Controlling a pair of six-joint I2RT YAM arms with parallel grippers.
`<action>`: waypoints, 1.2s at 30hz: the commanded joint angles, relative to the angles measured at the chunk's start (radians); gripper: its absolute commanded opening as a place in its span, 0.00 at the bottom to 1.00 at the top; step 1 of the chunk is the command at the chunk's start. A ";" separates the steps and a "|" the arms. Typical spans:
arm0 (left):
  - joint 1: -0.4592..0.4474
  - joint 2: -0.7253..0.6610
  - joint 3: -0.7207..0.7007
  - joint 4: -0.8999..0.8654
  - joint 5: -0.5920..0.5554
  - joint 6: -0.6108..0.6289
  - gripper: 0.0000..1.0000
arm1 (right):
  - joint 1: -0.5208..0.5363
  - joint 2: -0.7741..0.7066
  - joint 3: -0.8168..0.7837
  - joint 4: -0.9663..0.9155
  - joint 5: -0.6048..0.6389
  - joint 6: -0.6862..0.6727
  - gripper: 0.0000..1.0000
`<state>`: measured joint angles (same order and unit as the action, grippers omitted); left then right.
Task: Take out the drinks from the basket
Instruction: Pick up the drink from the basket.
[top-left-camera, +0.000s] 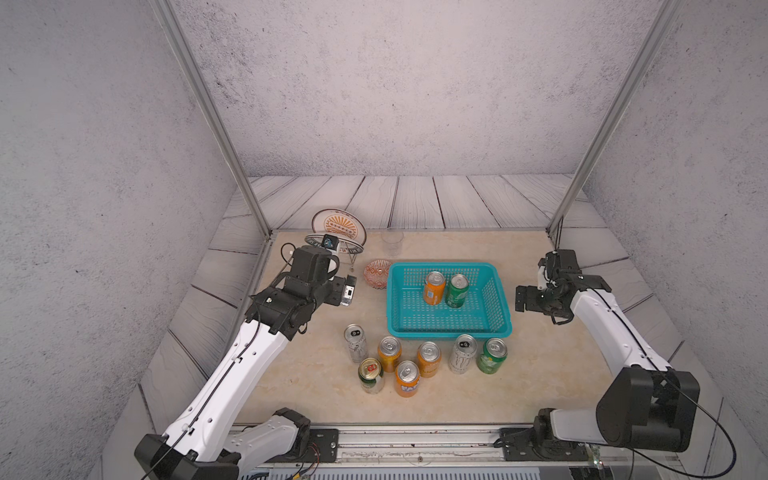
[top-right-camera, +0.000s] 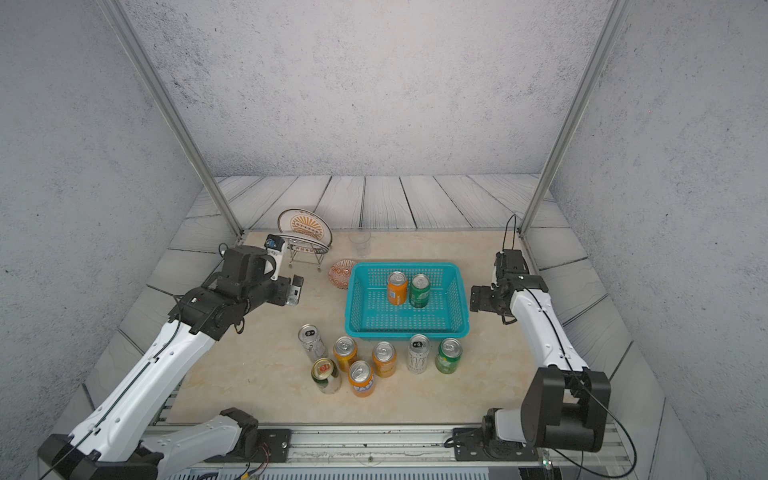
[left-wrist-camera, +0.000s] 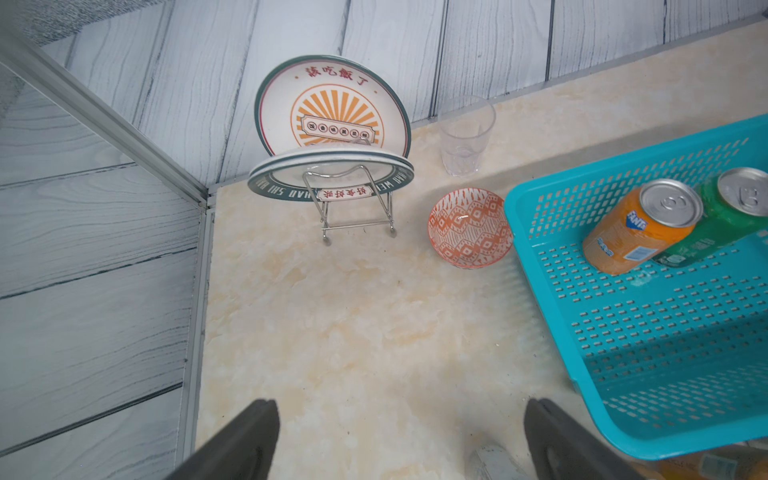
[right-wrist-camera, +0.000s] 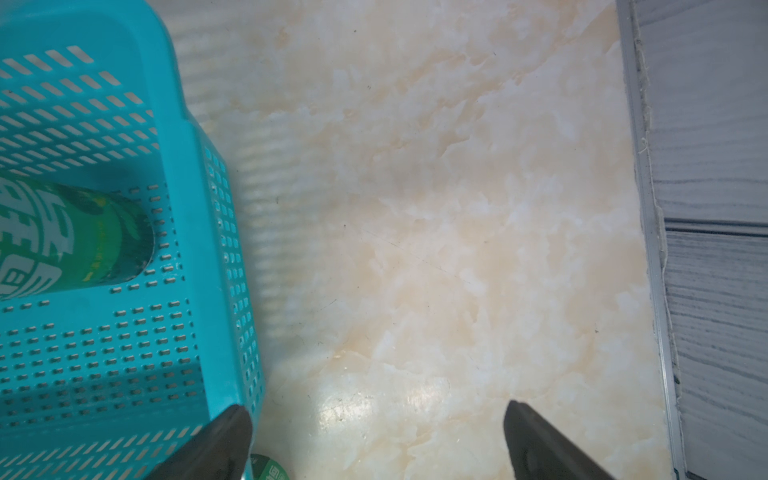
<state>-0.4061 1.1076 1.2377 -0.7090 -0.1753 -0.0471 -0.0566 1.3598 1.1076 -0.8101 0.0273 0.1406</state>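
green can top cropped, clear cup faint

Plates stand in a wire rack near a clear cup and patterned bowl.

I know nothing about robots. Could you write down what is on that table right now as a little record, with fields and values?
Basket: turquoise basket, mid-table
Inside it: orange can and green can, upright, side by side
Outside it: seven cans standing on the table in front of the basket
Left gripper: open, empty, left of the basket
Right gripper: open, empty, right of the basket
Other things: clear cup, patterned bowl, decorated plates
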 joint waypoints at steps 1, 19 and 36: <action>0.059 0.006 -0.025 0.064 0.055 0.027 0.99 | -0.004 -0.003 -0.001 -0.004 -0.012 -0.007 0.99; 0.236 0.008 -0.169 0.174 0.125 -0.013 0.99 | -0.005 -0.026 -0.014 0.028 -0.049 -0.014 0.99; 0.236 -0.023 -0.171 0.167 0.138 -0.062 0.99 | 0.016 -0.079 0.026 0.073 -0.217 0.000 0.99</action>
<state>-0.1787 1.1019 1.0737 -0.5442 -0.0372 -0.0975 -0.0517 1.2976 1.1049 -0.7364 -0.1516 0.1307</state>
